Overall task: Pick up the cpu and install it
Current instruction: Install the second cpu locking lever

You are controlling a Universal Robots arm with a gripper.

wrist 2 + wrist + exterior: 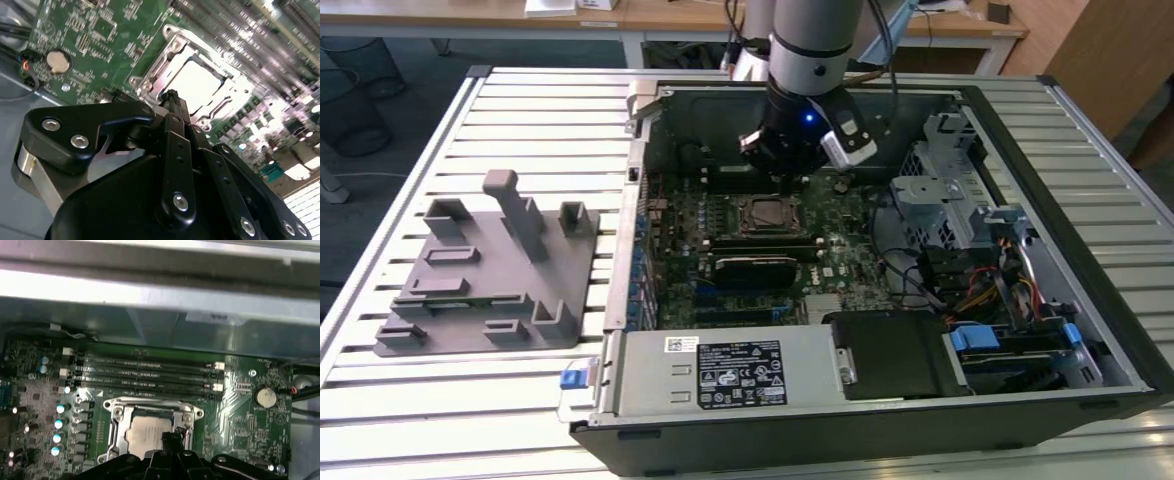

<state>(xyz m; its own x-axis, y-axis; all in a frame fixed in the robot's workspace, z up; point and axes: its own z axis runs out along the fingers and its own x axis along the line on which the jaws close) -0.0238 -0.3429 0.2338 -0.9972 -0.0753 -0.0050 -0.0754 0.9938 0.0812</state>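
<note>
The cpu (pixel 149 434) is a silver-grey square lying flat inside the metal-framed socket (pixel 116 414) on the green motherboard. It also shows as a bright square, the cpu (pixel 200 82), in the second wrist view. In the exterior view the socket (pixel 767 213) sits mid-board inside the open computer case. My gripper (pixel 783 176) hangs just above the socket's far side. Its thin black fingers (pixel 173 102) are pressed together with nothing between them, their tip over the socket's frame edge. The same gripper (pixel 171 436) tip overlaps the cpu's edge in the first wrist view.
Several memory slots (pixel 145 372) run beside the socket, and a coin battery (pixel 265 396) lies nearby. The case wall (pixel 634 200) rings the board. A power supply (pixel 707 370) and drive cage (pixel 947 190) fill the case's other sides. A grey fixture plate (pixel 494 270) rests at the exterior view's left.
</note>
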